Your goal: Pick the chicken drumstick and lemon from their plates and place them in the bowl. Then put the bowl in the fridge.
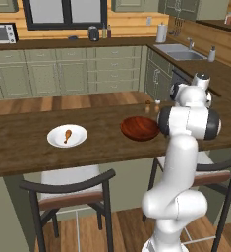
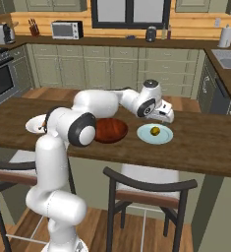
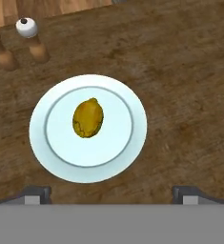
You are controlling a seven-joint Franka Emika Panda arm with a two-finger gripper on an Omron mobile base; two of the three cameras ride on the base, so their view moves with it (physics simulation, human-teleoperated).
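A: Kitchen, dark wood counter (image 2: pixel 205 142). Gripper?
B: Gripper (image 2: pixel 166 116) hung over the pale plate (image 2: pixel 145 134), jaws spread wide, nothing held.
A: Lemon?
B: Lemon (image 3: pixel 88 117) sat mid-plate. Bowl (image 1: pixel 139 128) stood just beside that plate, nothing seen inside.
A: Drumstick?
B: Drumstick (image 1: pixel 67 136) lay on the white plate (image 1: pixel 55 140), well apart. Two shakers (image 3: pixel 26 42) stood near the lemon plate.

A small orange-brown chicken drumstick (image 1: pixel 67 136) is lying on a plain white plate (image 1: pixel 80 141) at the left of the left base view. Right of centre there, the glossy reddish-brown bowl (image 1: pixel 140 128) is sitting upright. In the middle of the hand view, a yellow-green lemon (image 3: pixel 88 117) is resting on the centre of a pale blue-green plate (image 3: pixel 127 157).
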